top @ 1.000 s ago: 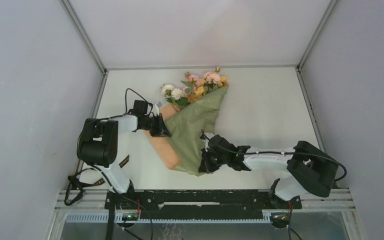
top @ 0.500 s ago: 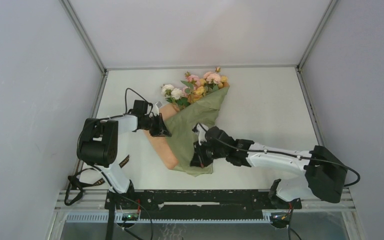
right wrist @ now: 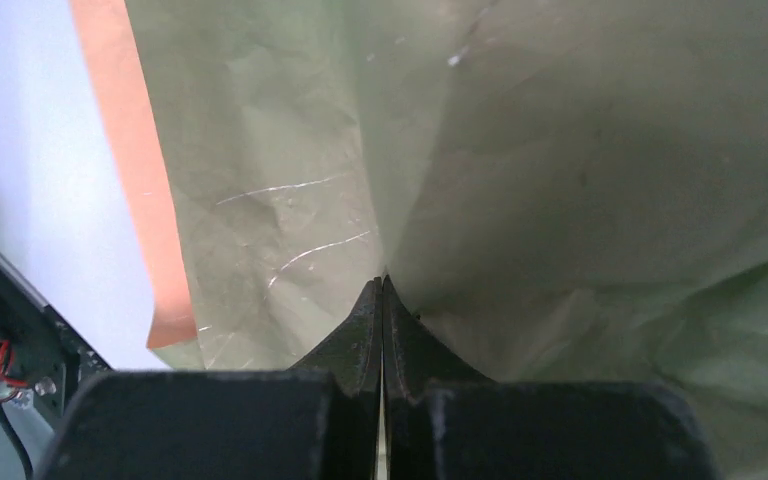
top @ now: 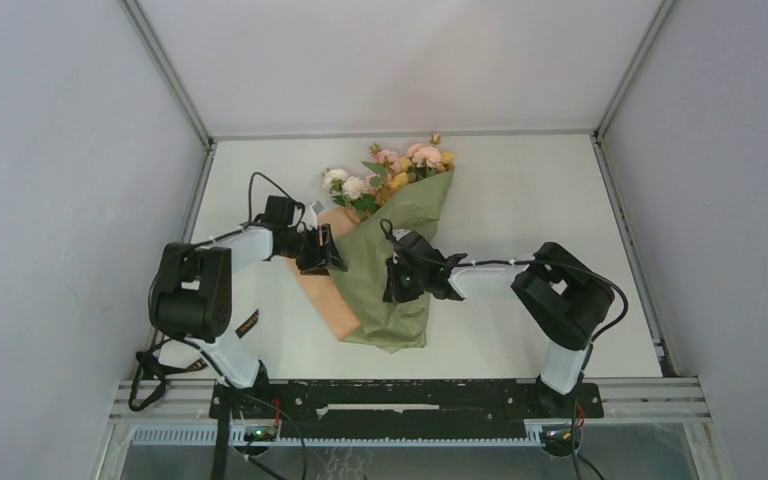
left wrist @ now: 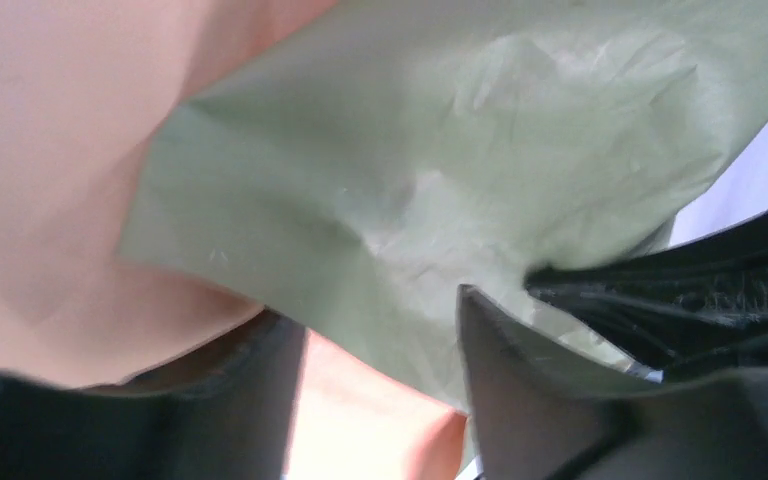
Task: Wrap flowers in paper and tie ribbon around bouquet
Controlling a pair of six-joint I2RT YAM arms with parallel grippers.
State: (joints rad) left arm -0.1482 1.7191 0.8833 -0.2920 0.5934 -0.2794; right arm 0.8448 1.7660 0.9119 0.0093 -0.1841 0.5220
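Note:
The flowers (top: 392, 172), pink, yellow and whitish, stick out of the far end of the bouquet. The olive-green paper (top: 397, 240) is folded over them, with a tan-orange strip (top: 322, 294) along its left side. My left gripper (top: 330, 251) is at the paper's left edge. In the left wrist view this gripper (left wrist: 380, 395) is open, with a tan-orange corner of paper (left wrist: 380, 420) lying loose between the fingers. My right gripper (top: 391, 287) is shut, its tips (right wrist: 381, 288) pressed onto the green paper (right wrist: 560, 150) at a fold. A narrow dark ribbon (top: 247, 324) lies by the left arm's base.
Grey walls close in the white table (top: 530, 200) on three sides. A black rail (top: 410, 398) runs along the near edge. Loose black cables (top: 155, 385) hang at the left arm's base.
My right gripper, still shut, has slid from the paper's near end up to the middle of the wrap. My left gripper has opened at the paper's left edge.

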